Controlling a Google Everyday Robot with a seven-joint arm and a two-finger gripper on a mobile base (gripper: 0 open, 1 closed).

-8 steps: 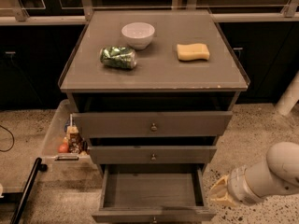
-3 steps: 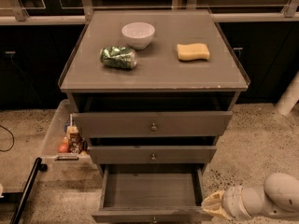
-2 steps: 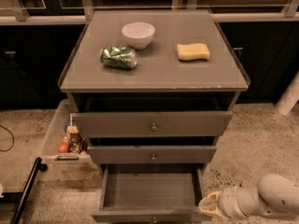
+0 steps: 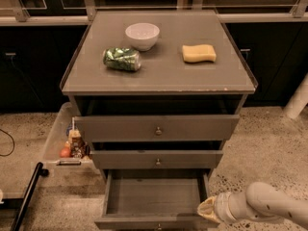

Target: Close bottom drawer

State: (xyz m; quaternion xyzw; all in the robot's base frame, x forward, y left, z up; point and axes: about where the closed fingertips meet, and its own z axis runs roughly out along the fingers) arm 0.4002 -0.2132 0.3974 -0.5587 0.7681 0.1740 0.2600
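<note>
1. Left of the bottom drawer (image 4: 153, 196), a pale bin (image 4: 54, 137) sits on the floor. It holds small bottles or packets, too small to name. A black pole (image 4: 26, 196) below the bin is cut off by the frame.
2. The bottom drawer is the lowest of the three in the cabinet (image 4: 159, 128). It is pulled well out, and its floor looks bare as far as can be seen.
3. Handling, as a judgement: it is a stiff wooden box on runners, light with nothing in it, and not fragile. It should slide in under a steady, straight shove. A push at one corner may skew it and make it bind.
4. Where to press: the flat front panel (image 4: 154, 221), close to the centre knob (image 4: 158, 226). A push should be enough, with no grasp needed.
5. Hard to make out: the lower frame edge cuts the front panel and knob, so the front face is barely seen. The runners are hidden.
6. Above the bottom drawer, on the cabinet's surface (image 4: 96, 78), lie a green can (image 4: 121, 59), a white bowl (image 4: 142, 35) and a yellow sponge (image 4: 198, 53). None of them is part of this job.
7. The gripper (image 4: 208, 210) is at the bottom drawer's right front corner, touching it or just beside it; I cannot say which. It is shut. The arm (image 4: 269, 207) runs out of frame to the right.
</note>
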